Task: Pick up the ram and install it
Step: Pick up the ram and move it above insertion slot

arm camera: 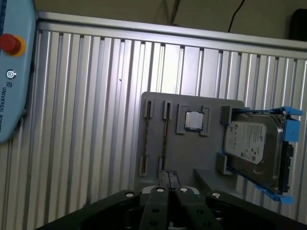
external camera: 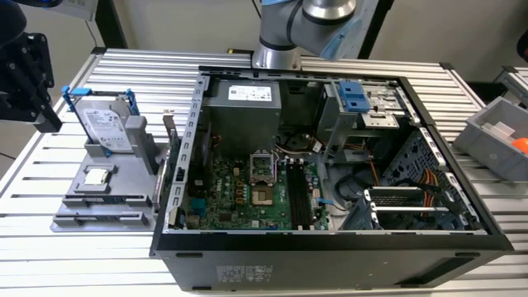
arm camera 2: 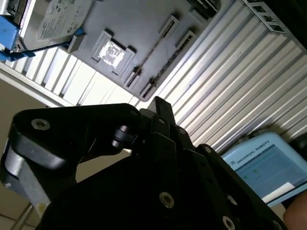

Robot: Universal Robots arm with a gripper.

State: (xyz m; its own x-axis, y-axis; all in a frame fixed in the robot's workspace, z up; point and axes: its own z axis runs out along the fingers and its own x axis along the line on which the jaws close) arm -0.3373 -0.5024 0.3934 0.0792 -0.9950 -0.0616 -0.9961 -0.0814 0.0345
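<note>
I'm at the pick-up step. My fingers (arm camera: pixel 168 177) are pressed together with nothing between them, above the grey moulded holder (arm camera: pixel 192 158), which sits near the ribbed aluminium desk's (arm camera: pixel 96 120) edge at the exterior view's left. The thin blue-green ram stick (arm camera: pixel 164 139) stands on edge in a holder slot beside the square silver processor chip (arm camera: pixel 194 120). The blue-framed silver hard drive (arm camera: pixel 252 143) shares the holder. As I judge it, grasping calls for spreading wide and lining up along the stick. The open black computer case (external camera: pixel 330 266) holds the green motherboard (external camera: pixel 239 204), and its black memory slots (external camera: pixel 298 198) look empty.
</note>
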